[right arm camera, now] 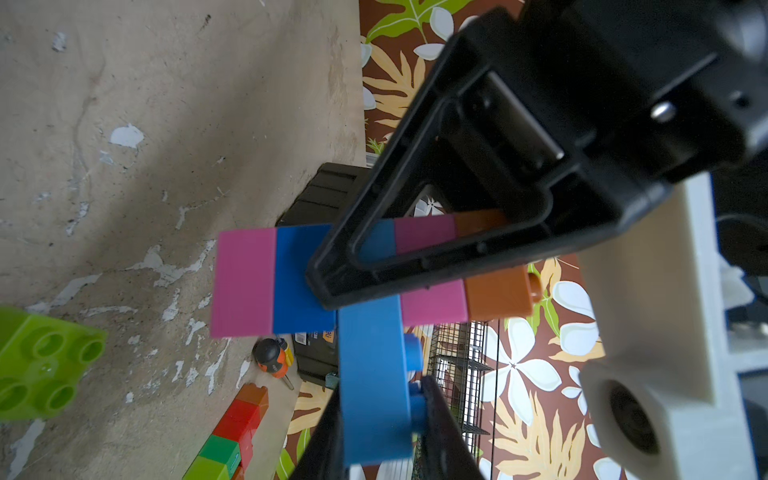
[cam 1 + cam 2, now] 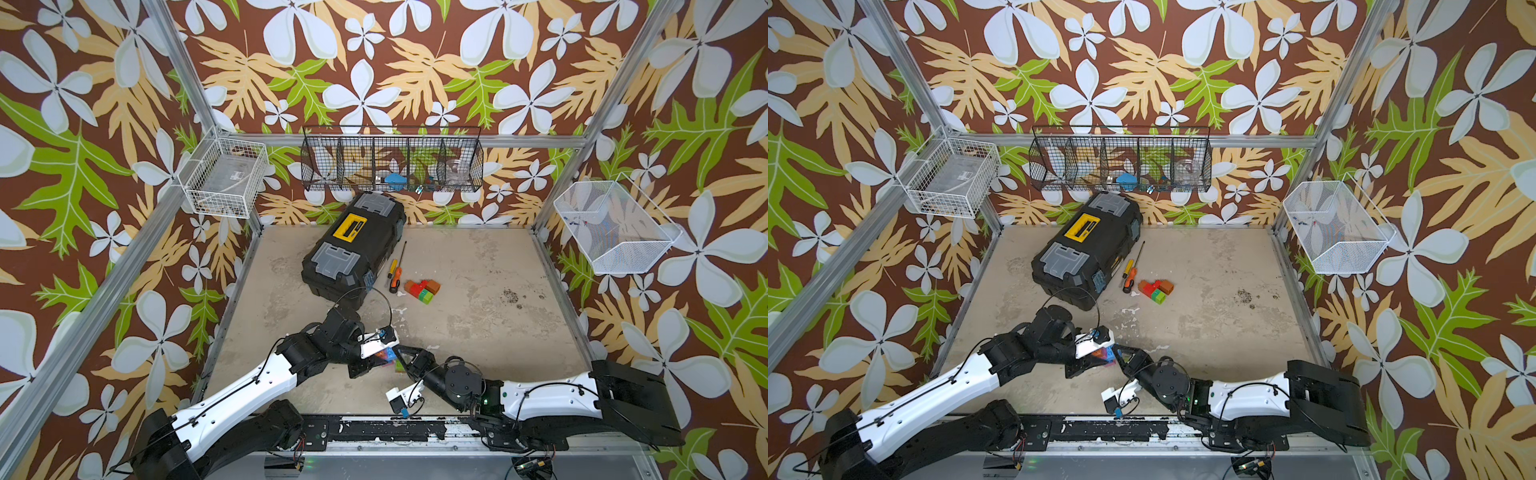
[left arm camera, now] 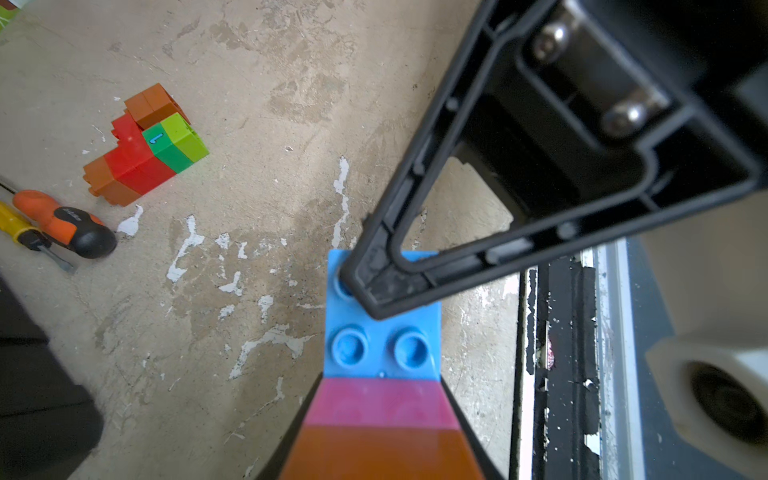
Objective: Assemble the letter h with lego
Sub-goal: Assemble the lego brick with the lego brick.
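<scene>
Held above surface point(image 2: 478, 332) at 6 o'clock | left gripper point(image 3: 380, 399) pinching orange-pink-blue brick column point(image 1: 245, 282) | right gripper point(image 1: 382, 432) pinching its light-blue crosspiece point(image 1: 370, 365) | risk: skewed push could pop the joint, dropping bricks.

Robot test cell, probably a lab, aluminium frame point(image 2: 183, 70) around a scuffed beige tabletop point(image 2: 478, 324), floral backdrop point(image 2: 395, 62) on the walls, wire baskets point(image 2: 224, 178) hung up, two arms point(image 2: 249, 386) on a front rail point(image 2: 386, 430), black toolbox point(image 2: 353, 245), screwdrivers point(image 2: 395, 280).
</scene>
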`<state>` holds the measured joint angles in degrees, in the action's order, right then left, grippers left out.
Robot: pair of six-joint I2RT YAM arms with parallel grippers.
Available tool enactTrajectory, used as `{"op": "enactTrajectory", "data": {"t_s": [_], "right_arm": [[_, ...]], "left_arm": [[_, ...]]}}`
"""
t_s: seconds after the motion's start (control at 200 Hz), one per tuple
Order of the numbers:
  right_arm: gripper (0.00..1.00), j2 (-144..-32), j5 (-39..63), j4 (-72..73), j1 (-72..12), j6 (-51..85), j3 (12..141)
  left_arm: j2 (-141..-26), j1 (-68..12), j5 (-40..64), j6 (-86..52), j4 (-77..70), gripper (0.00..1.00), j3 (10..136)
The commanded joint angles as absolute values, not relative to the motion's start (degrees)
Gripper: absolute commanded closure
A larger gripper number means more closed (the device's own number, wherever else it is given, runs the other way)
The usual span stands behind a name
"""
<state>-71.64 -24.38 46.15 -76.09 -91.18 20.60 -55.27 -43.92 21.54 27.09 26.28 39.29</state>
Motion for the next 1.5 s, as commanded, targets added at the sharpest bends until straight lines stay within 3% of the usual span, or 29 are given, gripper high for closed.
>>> {"op": "enactTrajectory", "data": {"t_s": [0.0,0.28,0.44,0.555,0.681,0.756,0.846,0.931,1.056,1.201,1.326,1.496], "right_arm": [[0.73,-68.8,-21.8,37.5,-77.2,-85.6,22.0],[0.47,-62.8,-17.5,20.2,-77.7,-71.9,24.3],[0.45,-57.2,-5.5,12.8,-76.2,-53.8,25.4],[0.44,-54.3,11.8,11.3,-69.1,-40.2,25.7],[0.44,-52.6,18.9,16.8,-61.0,-26.1,23.5],[0.44,-52.3,17.5,19.6,-56.8,-15.7,23.3],[0.44,-52.0,8.4,19.8,-55.4,-1.4,23.8],[0.35,-53.0,-0.1,14.7,-54.5,18.7,26.0],[0.37,-55.5,1.3,2.3,-53.1,39.3,30.1],[0.42,-57.1,8.0,-2.8,-52.3,47.3,31.3],[0.36,-60.2,14.7,-4.6,-49.6,49.2,31.3],[0.35,-64.2,20.1,-1.3,-48.1,50.8,29.5]], "left_arm": [[-55.3,-44.0,19.8,29.9,25.7,0.75,38.7],[-55.4,-44.0,18.3,33.1,25.1,0.77,37.7],[-56.5,-44.1,16.6,36.3,23.5,0.77,36.4],[-59.8,-44.1,14.6,41.0,23.7,0.77,36.4],[-63.7,-44.1,13.2,42.8,24.1,0.77,37.0],[-64.3,-44.1,14.2,42.9,23.8,0.77,37.0],[-63.9,-44.1,15.7,44.1,22.1,0.77,35.3],[-63.9,-44.1,15.7,45.2,20.5,0.79,33.9],[-65.2,-44.3,16.2,45.7,19.0,0.8,33.7],[-68.7,-44.4,17.3,47.0,17.6,0.8,34.8],[-74.4,-44.4,17.2,47.2,18.2,0.8,37.8],[-77.6,-44.3,17.6,47.1,18.7,0.8,39.5]]}}
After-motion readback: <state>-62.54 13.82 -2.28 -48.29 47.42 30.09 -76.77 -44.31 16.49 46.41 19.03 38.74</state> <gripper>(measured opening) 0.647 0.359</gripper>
